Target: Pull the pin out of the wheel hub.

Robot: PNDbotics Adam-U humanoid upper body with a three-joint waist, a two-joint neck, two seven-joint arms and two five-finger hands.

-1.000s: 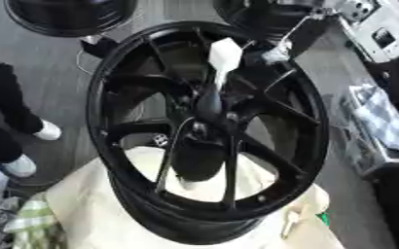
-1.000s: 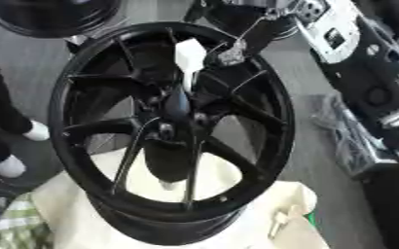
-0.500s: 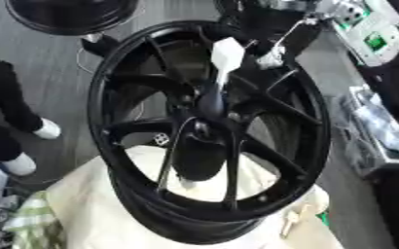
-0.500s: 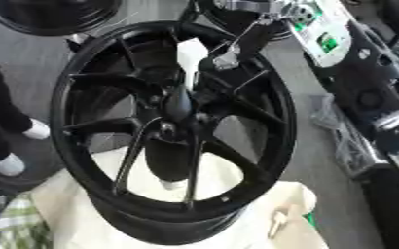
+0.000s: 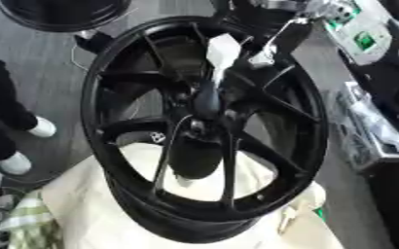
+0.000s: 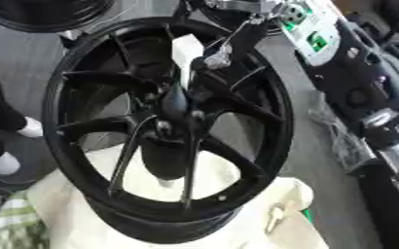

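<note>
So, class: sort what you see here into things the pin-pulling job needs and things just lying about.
Belongs to the job:
wheel
hub
white-topped pin
right hand

Lying about:
second wheel
cream cloth
box of plastic-wrapped things

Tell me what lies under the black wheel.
The wheel rests on a cream cloth, visible through the spokes and around the lower rim. Whatever supports the cloth is covered and cannot be seen.

Grey floor [image 5: 32, 63] w/ cream cloth [image 5: 92, 214] at btm.
</note>
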